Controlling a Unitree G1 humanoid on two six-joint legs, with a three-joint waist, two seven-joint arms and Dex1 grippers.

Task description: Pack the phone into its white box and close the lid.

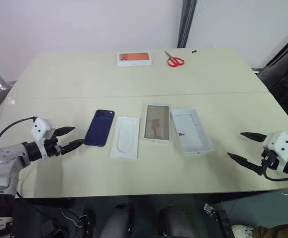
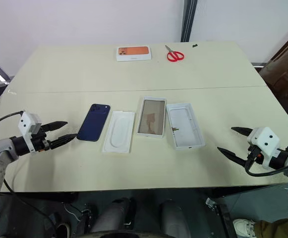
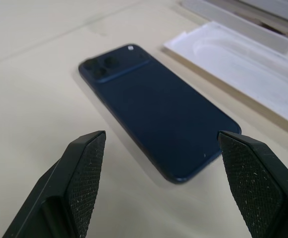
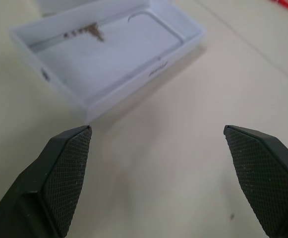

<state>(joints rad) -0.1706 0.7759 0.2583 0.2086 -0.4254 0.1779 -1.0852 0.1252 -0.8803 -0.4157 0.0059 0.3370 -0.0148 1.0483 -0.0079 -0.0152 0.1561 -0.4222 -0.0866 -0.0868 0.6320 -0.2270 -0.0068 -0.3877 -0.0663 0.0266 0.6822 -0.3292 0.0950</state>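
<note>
- While nothing has yet been picked up, the step in hand reads as the approach to the phone (image 1: 99, 127), which lies back-up on the table (image 1: 134, 79), camera cluster toward the far end.
- Left gripper (image 1: 70, 139) sits just short of the phone's near end, its fingers spread wide and empty; the left wrist view frames that near end between them.
- Right gripper (image 1: 246, 147) hovers near the table's right edge, fingers fully apart, holding nothing, pointed toward the lid (image 1: 191, 131).
- Layout, left to right: phone, flat white insert (image 1: 125, 136), the white box (image 1: 156, 122) with brownish floor showing, then the lid lying open side up. Box is empty.
- White-and-orange box (image 1: 134, 59) and red scissors (image 1: 174, 60) sit at the far side, well apart from the work.
- Judgement: very early; packing not begun.
- Next move likely calls for the left gripper to straddle the phone's slim edges and lift. A thin flat body on a smooth top may slip.
</note>
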